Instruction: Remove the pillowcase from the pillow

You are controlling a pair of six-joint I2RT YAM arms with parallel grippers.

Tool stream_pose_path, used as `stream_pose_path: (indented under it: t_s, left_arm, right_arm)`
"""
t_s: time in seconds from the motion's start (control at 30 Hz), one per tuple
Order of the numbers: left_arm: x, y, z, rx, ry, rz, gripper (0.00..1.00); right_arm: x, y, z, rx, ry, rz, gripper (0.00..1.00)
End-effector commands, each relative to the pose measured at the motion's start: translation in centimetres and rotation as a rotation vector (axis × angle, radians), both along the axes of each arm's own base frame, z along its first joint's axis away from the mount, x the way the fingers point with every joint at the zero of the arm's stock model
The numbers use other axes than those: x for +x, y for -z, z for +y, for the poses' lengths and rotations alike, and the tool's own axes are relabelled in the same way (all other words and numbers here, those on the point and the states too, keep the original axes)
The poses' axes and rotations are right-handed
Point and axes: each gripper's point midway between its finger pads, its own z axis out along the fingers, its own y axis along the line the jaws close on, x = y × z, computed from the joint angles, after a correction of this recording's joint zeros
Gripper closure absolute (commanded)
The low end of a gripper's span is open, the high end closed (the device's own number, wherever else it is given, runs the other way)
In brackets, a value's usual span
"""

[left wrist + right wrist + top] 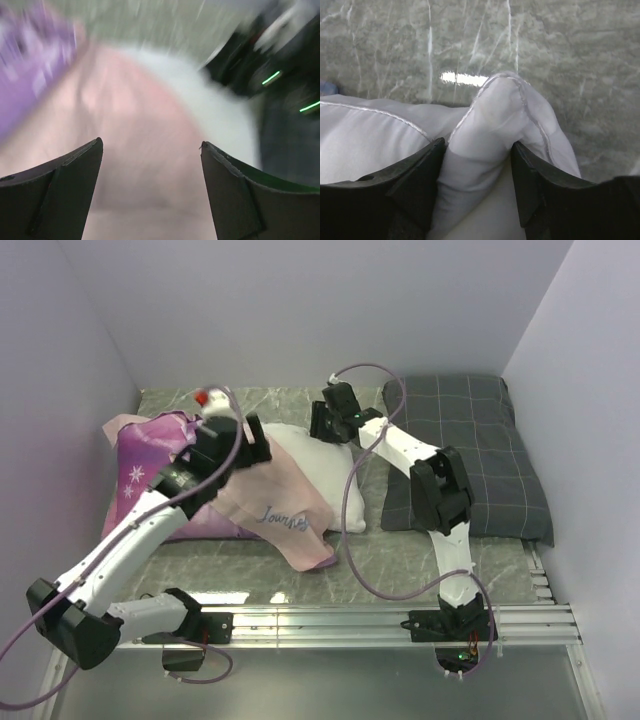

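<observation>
The pillowcase lies at the left, purple with white stars, its pale pink inside turned out over the white pillow. The pillow's right part shows bare. My left gripper hovers over the pink fabric. In the blurred left wrist view the left gripper is open, with the pillowcase below and nothing between the fingers. My right gripper is at the pillow's far corner. In the right wrist view that gripper has the pillow's bunched corner between its fingers, touching both.
A dark grey checked pillow lies at the right, partly under my right arm. Grey marble tabletop shows in front of the pillows. A metal rail runs along the near edge. White walls close in on three sides.
</observation>
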Motion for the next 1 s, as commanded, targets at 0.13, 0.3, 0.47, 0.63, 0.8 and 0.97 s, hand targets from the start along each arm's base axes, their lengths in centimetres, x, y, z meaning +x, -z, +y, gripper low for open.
stream_pose_path:
  t_s: [0.13,0.3,0.47,0.63,0.8,0.97]
  left_arm:
    - [-4.5,7.2,0.9,-0.027,-0.046,0.152,0.15]
    - [-5.8,10.0,2.3,0.065,-0.12,0.241,0.21]
    - [-5.0,10.2,2.3,0.095,-0.145,0.245,0.55]
    - [-3.7,9.4,2.2,0.145,-0.149,0.231,0.98]
    - [-2.5,7.6,2.3,0.173,-0.161,0.195,1.0]
    - [-2.0,7.5,0.4,0.163,-0.076,0.211,1.0]
  right_arm:
    - [-1.9,-8.8,-1.2,0.034,-0.032,-0.099,0.29]
    - [-2.7,-16.6,-3.5,0.07,0.011,-0.238,0.26]
    - [-6.6,-20.2,-5.1,0.114,-0.015,-0.293,0.21]
    - [-12.6,-15.3,-5.9,0.163,-0.097,-0.24,0.18]
    - [-16.3,-9.8,-3.9,0.25,-0.228,-0.165,0.15]
    - [-16.5,-7.7,-1.3,0.282,-0.295,-0.118,0.11]
